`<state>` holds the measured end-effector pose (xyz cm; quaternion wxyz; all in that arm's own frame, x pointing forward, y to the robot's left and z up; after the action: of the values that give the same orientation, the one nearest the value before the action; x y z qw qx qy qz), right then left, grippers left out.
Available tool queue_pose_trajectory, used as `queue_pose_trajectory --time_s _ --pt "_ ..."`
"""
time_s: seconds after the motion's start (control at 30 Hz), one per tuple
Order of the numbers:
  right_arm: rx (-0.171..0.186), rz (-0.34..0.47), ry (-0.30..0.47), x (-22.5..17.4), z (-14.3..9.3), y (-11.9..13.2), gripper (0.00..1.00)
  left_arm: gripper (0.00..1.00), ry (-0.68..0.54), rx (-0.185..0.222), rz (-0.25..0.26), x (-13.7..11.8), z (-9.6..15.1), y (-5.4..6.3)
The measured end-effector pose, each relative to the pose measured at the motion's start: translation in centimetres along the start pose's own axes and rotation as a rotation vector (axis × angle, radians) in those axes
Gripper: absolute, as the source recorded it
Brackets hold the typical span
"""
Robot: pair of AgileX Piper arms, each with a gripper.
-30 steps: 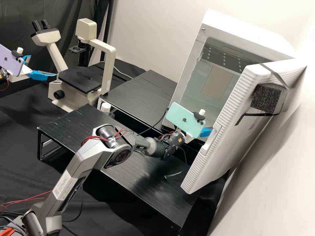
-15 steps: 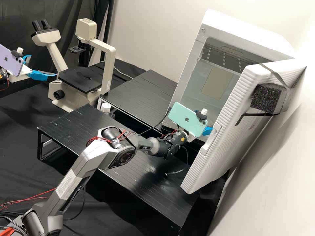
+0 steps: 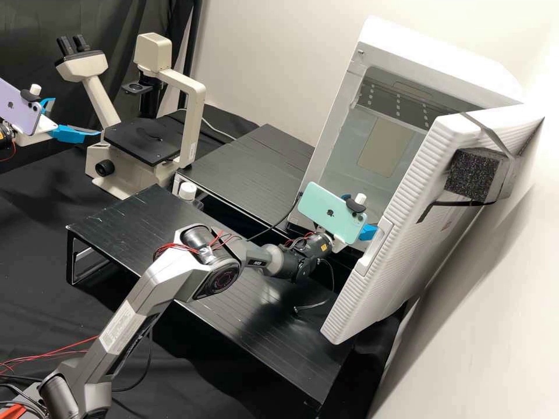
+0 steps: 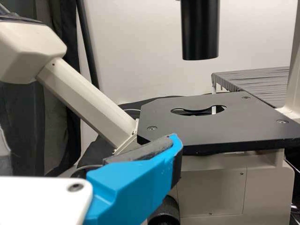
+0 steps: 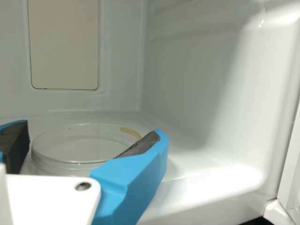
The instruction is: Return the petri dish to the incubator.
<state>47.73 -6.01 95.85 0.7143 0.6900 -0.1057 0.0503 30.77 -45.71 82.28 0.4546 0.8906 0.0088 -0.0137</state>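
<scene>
In the high view my right gripper (image 3: pixel 368 232) reaches into the incubator (image 3: pixel 343 152), partly hidden by a green phone and the door. In the right wrist view a clear, round petri dish (image 5: pixel 77 146) lies level low inside the incubator. My right gripper (image 5: pixel 91 136) is open around it, one finger at each side; a thin gap shows at one side, while the other finger covers part of the rim. My left gripper (image 3: pixel 74 117) stands open and empty beside the microscope in the high view; one blue finger (image 4: pixel 136 180) shows in the left wrist view.
The microscope (image 3: pixel 142 139) stands at the back left. Two black raised platforms (image 3: pixel 250 169) lie before the incubator, with a small white-capped bottle (image 3: pixel 187 191) between them. The incubator's thick white door (image 3: pixel 402 233) stands open at the right, close to the right gripper.
Over the last second my right arm has shifted slightly right, further toward the incubator, then stayed almost still. My left gripper has not moved.
</scene>
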Motion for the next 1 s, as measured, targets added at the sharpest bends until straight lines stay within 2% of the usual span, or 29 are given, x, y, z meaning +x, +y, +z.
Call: queue_pose_trajectory --time_s 0.17,0.33,0.5,0.7,0.77,0.9,1.0 --pt "0.003 -0.008 -0.005 -0.1 0.2 -0.2 1.00 1.00 0.000 0.000 0.000 0.0 0.0 0.0" --pt "0.058 -0.008 0.008 -1.4 -0.1 -0.4 1.00 1.00 0.000 0.000 0.000 0.0 0.0 0.0" --pt "0.066 -0.006 0.029 -3.8 -0.1 0.3 1.00 1.00 0.000 0.000 0.000 0.0 0.0 0.0" --pt "0.136 0.046 0.062 -8.2 -0.1 1.7 1.00 1.00 0.000 0.000 0.000 0.0 0.0 0.0" --pt "0.149 0.076 0.087 -9.9 -0.3 2.3 1.00 1.00 0.000 0.000 0.000 0.0 0.0 0.0" --pt "0.156 0.131 0.141 -13.5 -1.1 2.9 1.00 1.00 0.000 0.000 0.000 0.0 0.0 0.0" --pt "0.131 0.169 0.157 -16.8 -2.0 2.7 1.00 1.00 0.000 0.000 0.000 0.0 0.0 0.0"
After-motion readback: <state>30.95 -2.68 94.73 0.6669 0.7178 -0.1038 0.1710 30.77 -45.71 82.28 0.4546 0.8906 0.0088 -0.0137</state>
